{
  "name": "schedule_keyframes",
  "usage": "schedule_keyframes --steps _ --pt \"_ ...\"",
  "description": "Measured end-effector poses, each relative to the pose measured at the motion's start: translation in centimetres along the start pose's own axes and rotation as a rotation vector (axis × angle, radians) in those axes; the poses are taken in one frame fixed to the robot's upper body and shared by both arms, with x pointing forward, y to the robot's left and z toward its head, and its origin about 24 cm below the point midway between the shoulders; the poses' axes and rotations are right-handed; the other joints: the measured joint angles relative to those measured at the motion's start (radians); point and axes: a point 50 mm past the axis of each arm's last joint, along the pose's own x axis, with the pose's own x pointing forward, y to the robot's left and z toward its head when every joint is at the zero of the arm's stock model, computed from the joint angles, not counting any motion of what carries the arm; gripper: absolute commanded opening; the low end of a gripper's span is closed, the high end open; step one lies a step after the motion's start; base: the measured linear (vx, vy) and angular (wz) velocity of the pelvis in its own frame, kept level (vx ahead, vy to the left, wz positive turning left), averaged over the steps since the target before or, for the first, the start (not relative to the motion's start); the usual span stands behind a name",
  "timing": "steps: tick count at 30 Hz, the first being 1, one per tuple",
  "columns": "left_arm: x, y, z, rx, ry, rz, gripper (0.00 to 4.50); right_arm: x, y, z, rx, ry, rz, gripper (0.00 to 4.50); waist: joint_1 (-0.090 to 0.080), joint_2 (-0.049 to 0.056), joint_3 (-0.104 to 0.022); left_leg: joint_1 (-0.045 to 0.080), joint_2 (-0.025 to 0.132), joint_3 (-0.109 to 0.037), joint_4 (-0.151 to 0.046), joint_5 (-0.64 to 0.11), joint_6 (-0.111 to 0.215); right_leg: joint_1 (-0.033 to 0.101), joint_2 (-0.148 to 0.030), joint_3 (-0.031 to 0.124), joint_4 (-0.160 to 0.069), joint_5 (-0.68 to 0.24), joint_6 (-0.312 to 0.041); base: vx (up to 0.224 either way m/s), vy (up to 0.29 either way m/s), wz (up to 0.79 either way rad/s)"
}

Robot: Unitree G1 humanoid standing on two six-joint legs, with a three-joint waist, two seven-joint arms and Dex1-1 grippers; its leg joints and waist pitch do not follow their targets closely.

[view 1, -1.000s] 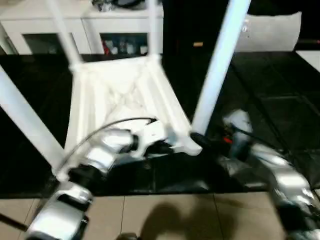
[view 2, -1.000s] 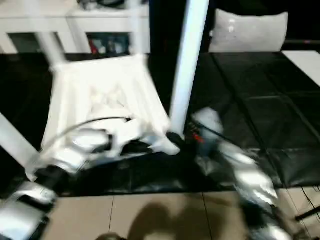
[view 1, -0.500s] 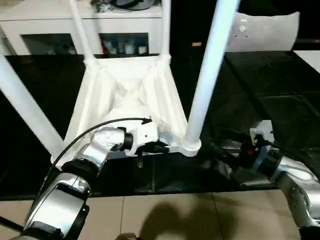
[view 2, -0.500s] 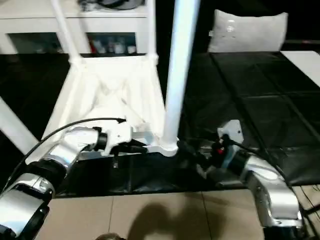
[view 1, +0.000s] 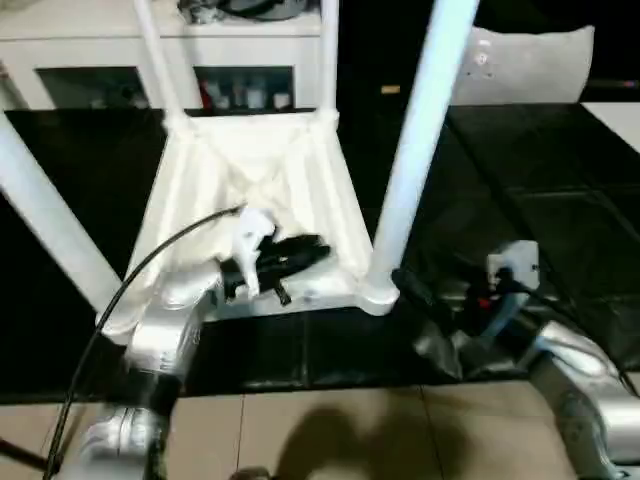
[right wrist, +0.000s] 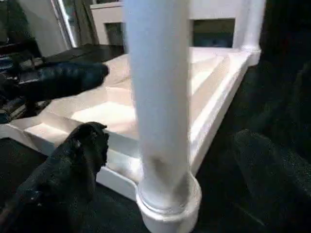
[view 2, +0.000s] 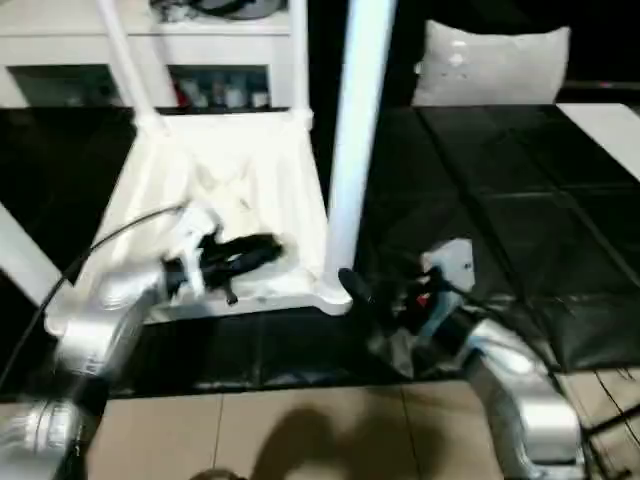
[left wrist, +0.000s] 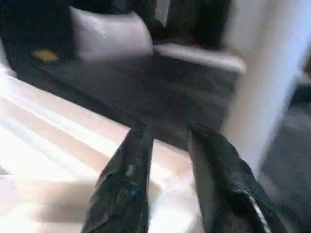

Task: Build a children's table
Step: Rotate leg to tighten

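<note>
The children's table lies upside down on a black mat, ribbed underside up, with its white legs standing in the corner sockets. The near right leg rises tall beside my right arm. My left gripper hovers just above the underside near the front rim, its black fingers a little apart with nothing between them. My right gripper hovers above the mat just right of that leg's foot, wide open. In the right wrist view the leg stands ahead between the spread fingers, untouched.
A white cabinet with glass doors stands behind the table. A grey cushion lies at the back right. The black mat ends at a beige tiled floor close in front of me.
My left gripper has let go of the table's front rim, lifted over the underside and opened a little. The right gripper drew back from the leg's foot and stays open.
</note>
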Motion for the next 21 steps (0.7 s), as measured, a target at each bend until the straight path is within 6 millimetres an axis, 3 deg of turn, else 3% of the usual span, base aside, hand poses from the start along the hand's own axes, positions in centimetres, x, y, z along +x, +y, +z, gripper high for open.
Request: schedule_keyframes --steps 5,14,15,16,18,19,20,21 --pt "-2.7 0.1 0.0 0.185 0.042 0.277 1.91 0.1 1.1 -0.1 0.049 -0.056 -0.037 4.5 -0.025 -0.001 -0.001 0.004 0.001 -0.009 -0.002 -0.002 -0.004 0.012 0.004 -0.007 -0.017 0.003 0.005 0.0 0.0 0.0" --pt "-3.8 -0.1 0.4 0.151 0.061 0.443 2.71 -0.3 1.4 -0.8 0.088 -0.026 -0.084 4.5 -0.034 -0.001 -0.002 0.0 -0.004 -0.012 -0.001 -0.002 0.006 0.021 0.003 -0.001 -0.029 0.012 0.013 0.0 0.0 0.0" --pt "-3.7 -0.1 0.4 0.149 0.06 0.446 2.8 -0.4 1.3 -0.8 0.085 -0.024 -0.086 4.5 -0.033 -0.002 -0.003 -0.006 -0.004 -0.013 0.004 -0.001 0.009 0.016 0.003 -0.001 -0.028 0.018 0.011 0.0 0.0 0.0" --pt "-3.7 -0.2 0.5 0.152 0.063 0.447 2.94 -0.4 1.3 -0.8 0.08 -0.023 -0.09 4.5 -0.033 -0.002 -0.011 -0.021 -0.004 -0.014 0.01 0.003 0.016 0.003 0.004 -0.001 -0.024 0.023 0.006 0.0 0.0 0.0" --pt "-3.8 -0.2 0.6 0.152 0.069 0.457 3.11 -0.3 1.1 -0.5 0.057 -0.028 -0.106 4.5 -0.032 -0.005 -0.031 -0.075 -0.004 -0.022 0.04 0.008 0.017 -0.052 0.003 -0.002 0.001 0.034 0.011 0.0 0.0 0.0" --pt "-3.8 -0.2 0.5 0.147 0.074 0.458 3.15 -0.3 1.0 -0.5 0.044 -0.038 -0.116 4.5 -0.032 -0.003 -0.035 -0.095 -0.002 -0.026 0.052 0.007 0.024 -0.067 0.004 -0.005 0.005 0.038 0.009 0.0 0.0 0.0" --pt "-4.0 -0.3 0.2 0.137 0.085 0.46 3.25 -0.4 0.8 -0.4 0.034 -0.049 -0.126 4.5 -0.031 -0.003 -0.036 -0.113 -0.001 -0.027 0.055 0.012 0.036 -0.081 0.004 -0.007 -0.001 0.049 0.007 -0.104 0.005 0.0" --pt "-4.1 -0.4 0.0 0.13 0.093 0.459 3.37 -0.5 0.7 -0.4 0.037 -0.052 -0.127 4.5 -0.03 0.001 -0.035 -0.118 0.0 -0.026 0.054 0.015 0.041 -0.082 0.004 -0.01 -0.011 0.05 0.005 -0.141 0.017 0.0"
